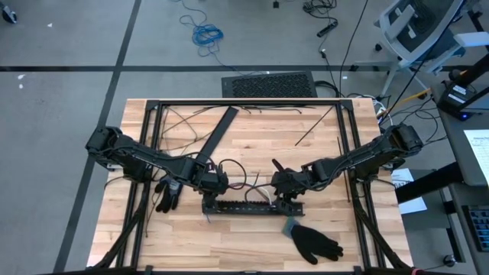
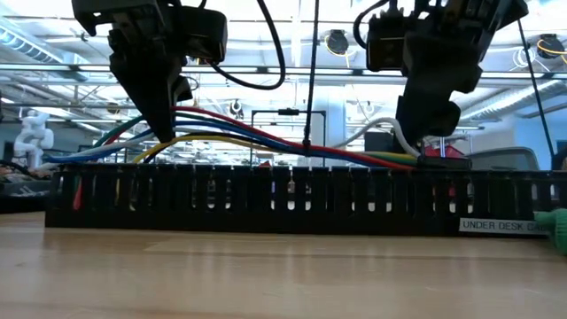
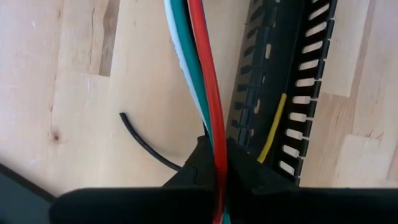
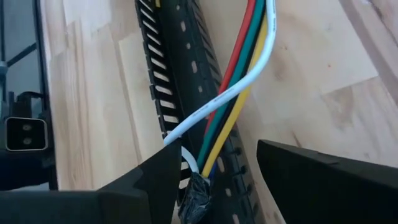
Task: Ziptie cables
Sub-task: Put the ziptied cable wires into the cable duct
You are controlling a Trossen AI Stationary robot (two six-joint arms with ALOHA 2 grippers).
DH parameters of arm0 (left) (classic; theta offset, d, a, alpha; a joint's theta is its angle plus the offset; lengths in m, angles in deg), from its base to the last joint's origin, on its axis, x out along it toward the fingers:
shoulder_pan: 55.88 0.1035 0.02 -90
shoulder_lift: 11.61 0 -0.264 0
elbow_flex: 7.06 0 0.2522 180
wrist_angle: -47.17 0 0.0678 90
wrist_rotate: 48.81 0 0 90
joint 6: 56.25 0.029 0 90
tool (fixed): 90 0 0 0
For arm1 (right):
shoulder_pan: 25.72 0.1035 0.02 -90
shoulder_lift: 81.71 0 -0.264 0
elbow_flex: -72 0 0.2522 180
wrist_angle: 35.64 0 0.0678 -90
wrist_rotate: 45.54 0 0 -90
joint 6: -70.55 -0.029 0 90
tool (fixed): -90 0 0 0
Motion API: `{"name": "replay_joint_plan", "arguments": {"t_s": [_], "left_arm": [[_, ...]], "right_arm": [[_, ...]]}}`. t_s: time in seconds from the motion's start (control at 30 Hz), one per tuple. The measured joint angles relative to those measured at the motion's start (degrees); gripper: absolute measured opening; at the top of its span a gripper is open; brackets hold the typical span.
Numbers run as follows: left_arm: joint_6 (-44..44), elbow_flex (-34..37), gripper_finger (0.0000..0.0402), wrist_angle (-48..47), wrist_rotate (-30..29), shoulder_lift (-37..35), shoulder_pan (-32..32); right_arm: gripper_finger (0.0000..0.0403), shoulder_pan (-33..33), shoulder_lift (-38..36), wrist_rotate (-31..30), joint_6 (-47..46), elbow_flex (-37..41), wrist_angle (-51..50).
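You are looking at a pale butcher-block wooden tabletop [image 1: 191,237], its planks showing grain and small knots under a smooth, faintly satin finish. The bundle of red, green, white, yellow and blue plastic-sheathed cables [image 4: 239,81] looks smooth and glossy, catching highlights along the insulation. The long black slotted plastic cable strip [image 2: 266,199] has a dull, matt surface. The black knit cloth glove [image 1: 315,242] looks soft and fuzzy. The left hand [image 3: 219,168] has matt black plastic fingers.
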Motion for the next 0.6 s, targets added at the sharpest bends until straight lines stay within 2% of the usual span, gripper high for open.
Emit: {"name": "replay_joint_plan", "arguments": {"t_s": [0.33, 0.5, 0.6], "left_arm": [[-0.1, 0.0, 0.0014, -0.1, -0.1, 0.0, 0.1], [-0.1, 0.0, 0.0014, -0.1, -0.1, 0.0, 0.2], [-0.1, 0.0, 0.0014, -0.1, -0.1, 0.0, 0.2]], "right_arm": [[0.0199, -1.0, -0.5, 0.6, 1.5, 0.0, 0.5], [0.0199, -2.2, -5.8, 0.7, 3.3, 0.0, 0.5], [0.0199, -2.8, -8.6, 0.7, 0.4, 0.0, 0.5]]}}
